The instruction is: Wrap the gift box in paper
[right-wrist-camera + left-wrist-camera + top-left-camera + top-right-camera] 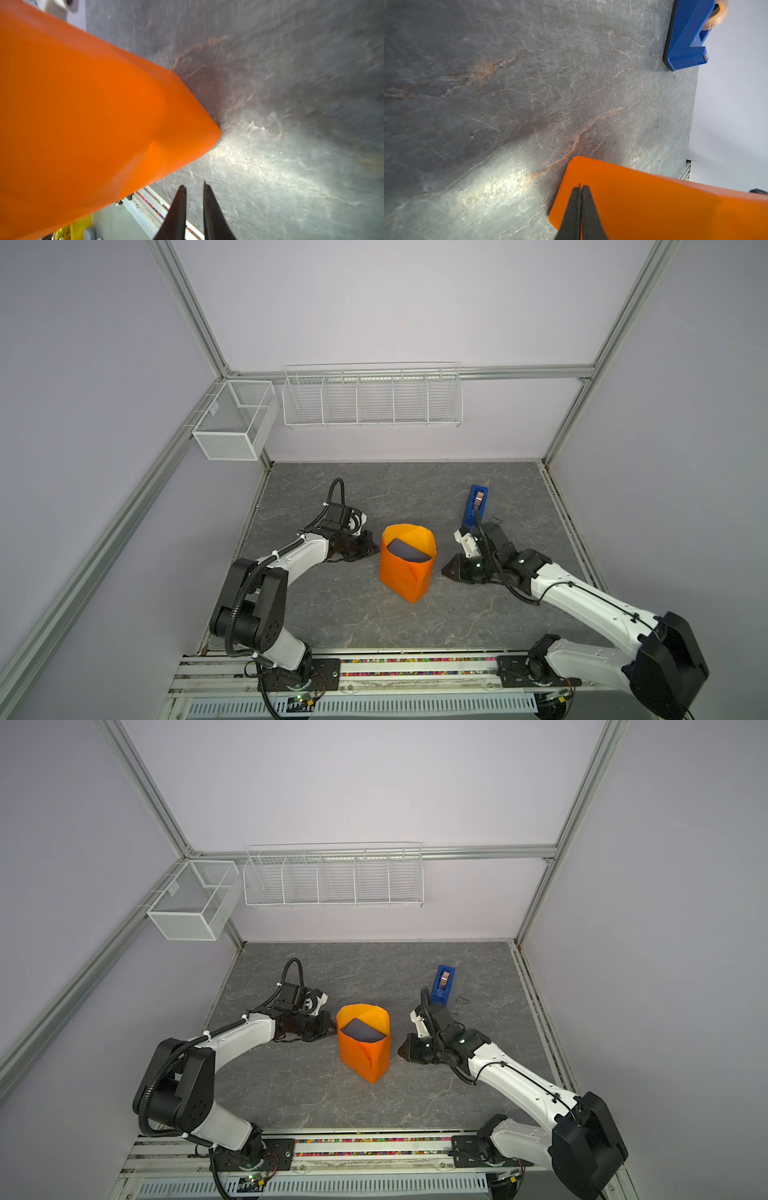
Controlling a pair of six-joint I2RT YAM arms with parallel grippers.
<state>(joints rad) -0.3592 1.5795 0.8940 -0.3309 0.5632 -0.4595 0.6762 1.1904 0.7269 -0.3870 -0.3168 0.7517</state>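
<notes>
1. The paper (405, 576) stands near the middle of the grey surface (353, 614) as an upright orange sleeve. It is open at the top, with a folded seam on its near face.
2. The gift box (407, 552) sits inside that sleeve. Only a dark face of it shows through the opening, in both top views (362, 1032).
3. The left tool (374, 549) is low at the sleeve's left wall, its tips right against the paper.
4. In the left wrist view the left tool (580, 187) has its fingers pressed together, with the paper (654, 203) behind them. I cannot tell whether any paper is pinched between them.
5. The right tool (445, 568) lies low to the right of the sleeve, near it but apart.
6. In the right wrist view the right tool (194, 186) shows a narrow gap between its fingers with nothing in it. The paper (83, 114) is off to one side.
7. A blue tape dispenser (476, 504) stands toward the back right of the surface, just behind the right arm and well apart from the paper.
</notes>
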